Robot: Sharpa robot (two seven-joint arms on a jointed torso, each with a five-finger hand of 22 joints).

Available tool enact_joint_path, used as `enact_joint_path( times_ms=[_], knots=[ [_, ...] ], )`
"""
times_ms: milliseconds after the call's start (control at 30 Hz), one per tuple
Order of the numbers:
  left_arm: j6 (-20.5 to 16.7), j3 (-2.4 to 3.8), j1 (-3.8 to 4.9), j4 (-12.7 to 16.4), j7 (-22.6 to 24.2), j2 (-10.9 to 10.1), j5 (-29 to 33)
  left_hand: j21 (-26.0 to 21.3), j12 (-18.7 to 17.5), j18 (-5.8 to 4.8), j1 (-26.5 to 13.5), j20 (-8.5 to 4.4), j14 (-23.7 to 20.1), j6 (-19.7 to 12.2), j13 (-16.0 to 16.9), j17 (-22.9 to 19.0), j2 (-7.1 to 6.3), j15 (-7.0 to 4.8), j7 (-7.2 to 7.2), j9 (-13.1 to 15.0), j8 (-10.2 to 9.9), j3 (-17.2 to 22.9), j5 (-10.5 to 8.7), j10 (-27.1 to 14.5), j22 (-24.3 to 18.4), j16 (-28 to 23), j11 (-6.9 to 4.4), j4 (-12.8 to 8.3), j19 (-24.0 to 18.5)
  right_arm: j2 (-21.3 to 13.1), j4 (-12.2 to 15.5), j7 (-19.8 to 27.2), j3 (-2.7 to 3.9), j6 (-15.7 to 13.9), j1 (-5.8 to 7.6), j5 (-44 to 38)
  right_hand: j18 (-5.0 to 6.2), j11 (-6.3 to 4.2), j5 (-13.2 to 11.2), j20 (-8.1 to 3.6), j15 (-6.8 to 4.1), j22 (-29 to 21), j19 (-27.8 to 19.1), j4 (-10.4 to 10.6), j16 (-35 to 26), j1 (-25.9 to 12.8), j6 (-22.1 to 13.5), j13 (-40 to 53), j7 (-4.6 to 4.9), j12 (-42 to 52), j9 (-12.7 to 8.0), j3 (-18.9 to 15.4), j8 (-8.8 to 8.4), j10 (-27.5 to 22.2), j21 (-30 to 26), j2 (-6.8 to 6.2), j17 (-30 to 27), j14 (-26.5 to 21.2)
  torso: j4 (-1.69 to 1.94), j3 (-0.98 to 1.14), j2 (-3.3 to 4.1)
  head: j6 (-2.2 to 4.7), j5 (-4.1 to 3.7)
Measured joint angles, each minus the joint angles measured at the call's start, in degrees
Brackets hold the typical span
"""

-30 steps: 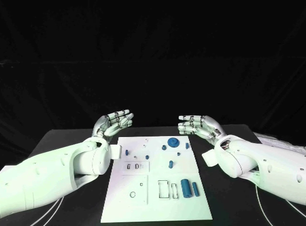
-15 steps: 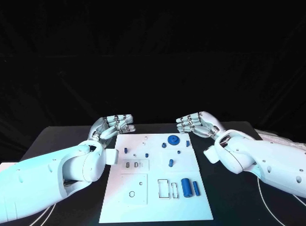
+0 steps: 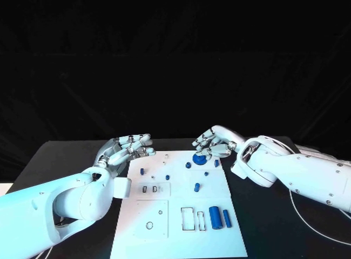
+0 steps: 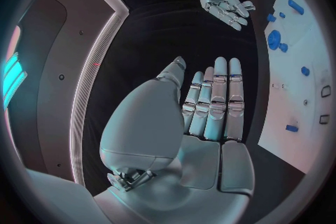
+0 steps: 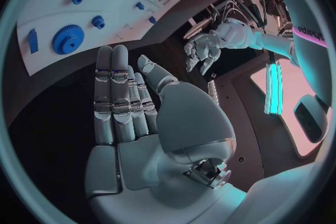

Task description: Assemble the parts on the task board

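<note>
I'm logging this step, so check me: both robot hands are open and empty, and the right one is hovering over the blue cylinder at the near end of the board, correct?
Not quite. In the head view the right robot hand is over the blue gear at the far end of the task board; the blue cylinder lies untouched near the front. Both the right and left robot hand are open and empty.

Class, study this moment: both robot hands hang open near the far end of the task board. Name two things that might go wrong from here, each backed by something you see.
1. The right hand hovers open well above the blue gear; coming down carelessly, its fingers might knock the small blue pieces beside the gear.
2. The left hand hangs open by the task board edge; a sideways sweep may shift the board.
</note>
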Motion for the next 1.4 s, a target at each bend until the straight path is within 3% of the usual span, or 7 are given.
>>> enact_joint_path(
  times_ms=[100,233,367,533,833,1033,1400],
  knots=[
    [0.48,0.0,0.09,0.68,-0.13,-0.08,0.03,0.0,-0.39,0.0,0.0,0.0,0.0,0.0,0.0,0.07,0.0,0.0,0.0,-0.06,-0.3,0.0,0.0,0.0,0.0,0.0,0.0,-0.32,0.0,0.68,0.09,-4.11,0.09,1.72,0.48,-7.06,0.0,-0.41,-0.92,-0.56,-0.16,0.76,0.56,0.8,1.64,-0.53,0.51,0.0,-0.51,-0.05,0.0,-0.24,0.0,0.41,1.41,-0.53,1.4,0.15,0.37,-0.08,0.76,0.23,-0.32],
    [0.96,0.0,0.14,0.78,-0.25,-0.07,-0.49,0.0,-0.4,0.0,0.0,0.0,0.0,0.0,0.0,0.07,0.0,0.0,0.0,-0.06,-0.3,0.0,0.0,0.0,0.0,0.0,0.0,-0.32,0.0,1.44,0.25,-8.75,0.22,3.68,1.17,-14.89,-0.01,-0.92,-1.57,-1.1,-0.69,2.71,1.91,2.63,9.29,-0.69,1.17,0.0,-1.17,-0.25,-0.01,-0.13,0.0,0.92,4.94,-1.42,6.37,0.24,0.74,-0.2,1.63,0.41,-0.65],
    [1.24,0.03,0.16,0.77,-0.36,-0.04,-1.1,0.0,-0.4,0.0,0.0,0.0,0.0,0.0,0.0,0.12,0.0,0.0,0.0,-0.06,-0.3,0.0,0.0,0.0,-0.01,0.0,0.0,-0.32,0.0,2.07,0.45,-11.71,0.23,5.21,1.52,-20.4,-0.01,-1.33,-1.57,-1.19,-1.09,4.78,2.83,3.85,17.2,-0.38,1.69,0.0,-1.69,-0.24,-0.01,1.09,0.0,1.33,8.55,-1.74,11.29,0.25,0.95,-0.34,2.23,0.42,-0.83],
    [1.42,0.06,0.19,0.8,-0.49,-0.08,-1.65,0.0,-0.65,0.0,0.0,-0.19,0.0,0.0,-0.01,0.24,0.0,0.0,0.0,-0.05,-0.61,-0.16,0.0,0.0,-0.07,0.0,0.0,-0.47,0.2,2.94,0.75,-13.63,0.23,6.62,1.81,-24.59,-0.01,-1.29,-1.57,-1.19,-1.1,6.29,2.83,5.04,21.61,-0.58,1.75,-0.01,-1.75,-0.24,-0.01,1.95,0.0,1.29,10.97,-2.59,14.42,0.24,1.09,-0.46,2.77,0.49,-0.86],
    [1.57,0.09,0.21,1.49,-0.69,-0.54,-2.2,0.0,-0.68,0.0,0.0,-0.19,-0.01,-0.01,-0.01,0.24,0.0,0.0,0.0,-0.1,-0.61,-0.16,0.0,0.0,-0.07,0.0,0.0,-0.47,0.2,4.29,0.63,-15.59,0.24,9.17,1.99,-28.87,0.0,-1.11,-1.89,-1.19,-1.1,8.58,1.97,6.99,29.2,-0.16,2.0,-0.01,-2.25,-0.23,-0.02,3.44,0.0,0.48,14.56,-3.61,21.67,0.24,1.54,-0.66,3.25,0.49,-0.73],
    [1.64,0.12,0.26,2.11,-0.8,-0.81,-2.35,0.0,-0.68,-0.01,0.0,-0.19,0.2,-0.01,-0.01,0.29,0.0,0.21,0.0,-0.1,-0.61,-0.16,0.0,-0.01,-0.07,0.0,0.0,-0.47,0.2,5.3,-0.53,-16.17,0.21,10.93,2.02,-30.22,0.0,-1.11,-1.89,-0.98,-1.1,9.95,1.76,8.01,35.4,0.15,1.94,-0.02,-2.38,-0.23,-0.02,4.45,0.0,0.48,16.89,-3.92,28.14,0.24,1.71,-0.66,3.53,0.35,-0.59],
    [1.76,0.14,0.38,2.72,-0.99,-1.05,-2.45,0.0,-0.68,-0.01,0.0,-0.19,0.2,-0.01,-0.02,0.28,-0.01,0.21,0.0,-0.1,-0.61,-0.16,0.0,-0.01,-0.07,0.0,0.01,-0.47,0.19,6.11,-1.33,-16.52,0.19,12.95,2.01,-31.36,-0.01,-1.11,-1.89,-1.19,-1.09,10.77,1.14,8.65,37.44,0.37,2.14,-0.02,-2.58,-0.23,0.03,5.1,0.0,0.48,18.04,-4.13,30.23,0.24,2.04,-0.74,3.98,0.19,-0.55]
  ],
)
